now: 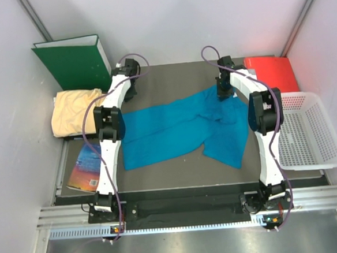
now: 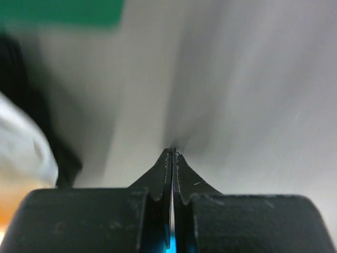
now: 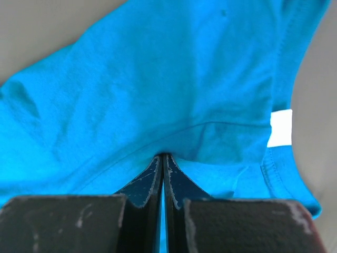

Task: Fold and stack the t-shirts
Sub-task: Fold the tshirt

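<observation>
Where teal t-shirt (image 1: 174, 129) sprawls, grey mat (image 1: 171, 80); white walls (image 1: 173, 22).

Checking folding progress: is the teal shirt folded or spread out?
Spread, not folded: the teal shirt lies rumpled and loose across the mat, its far edge pinched by the right gripper.

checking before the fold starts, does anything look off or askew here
The blue shirt lies twisted and bunched diagonally across the mat, not flat. A colourful book lies tilted at the mat's left edge.
</observation>
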